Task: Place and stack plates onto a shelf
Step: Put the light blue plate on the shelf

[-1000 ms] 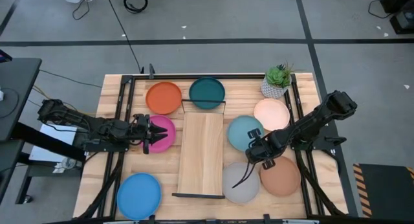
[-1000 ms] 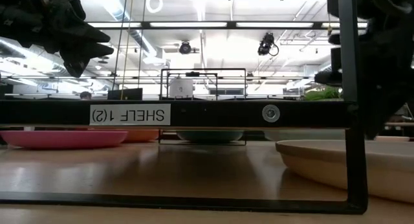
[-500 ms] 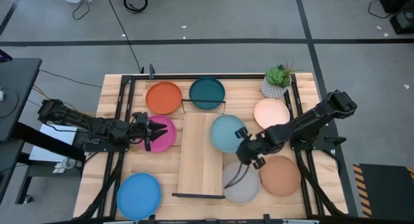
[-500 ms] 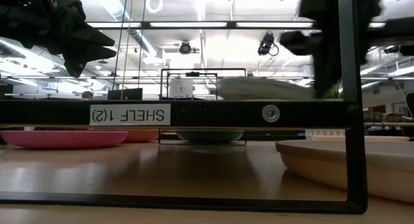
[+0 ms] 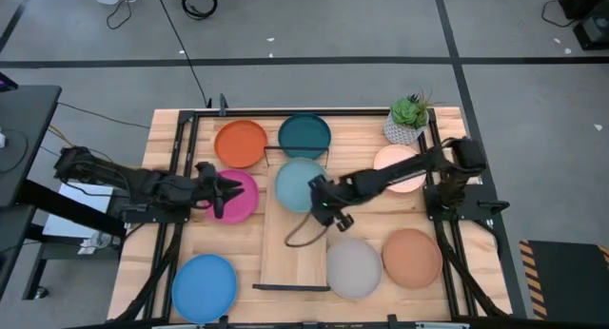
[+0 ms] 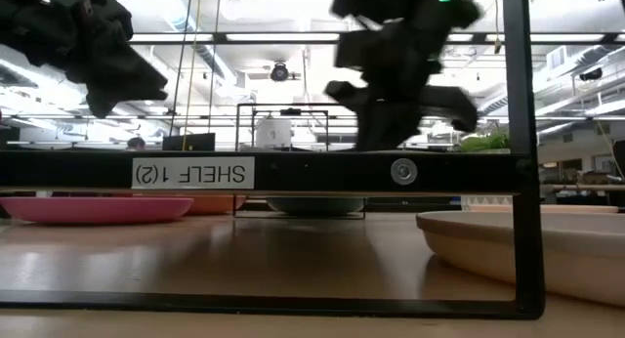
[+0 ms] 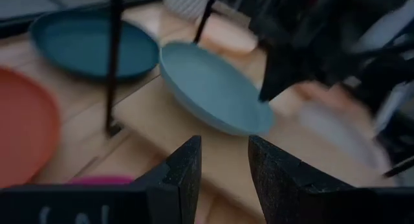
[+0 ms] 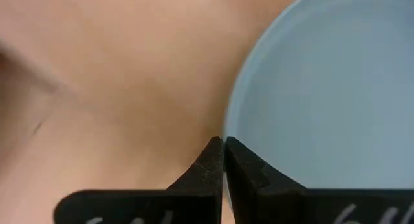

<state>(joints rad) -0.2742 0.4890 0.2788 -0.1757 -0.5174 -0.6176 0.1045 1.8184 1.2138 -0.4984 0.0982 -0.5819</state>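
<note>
My right gripper (image 5: 321,198) is shut on the pale aqua plate (image 5: 297,183), which hovers over the far half of the light-wood shelf (image 5: 295,243). In the left wrist view the pale aqua plate (image 7: 210,88) shows tilted above the plank. My left gripper (image 5: 221,188) is open above the magenta plate (image 5: 244,198), which lies left of the shelf. The orange plate (image 5: 240,143) and the dark teal plate (image 5: 304,136) lie at the far side. The peach (image 5: 400,167), grey (image 5: 354,267) and terracotta (image 5: 412,257) plates lie to the right, and the bright blue plate (image 5: 204,286) near left. My right gripper pinches the pale aqua plate's rim (image 8: 228,130) between its two fingers (image 8: 207,166), on the plate's right, near side. The fingers come from the table's right. The plate is tilted and looks lifted clear of the shelf plank.
A small potted plant (image 5: 407,118) stands at the far right corner. Black metal bars (image 5: 183,158) run along the table's sides, and the shelf's bar end (image 6: 522,162) crosses the low view. The near half of the plank holds nothing.
My right gripper lifted the pale aqua plate from the table right of the shelf. It carried the plate left and toward the far edge until it hung over the shelf's far half. My left gripper stayed over the magenta plate.
</note>
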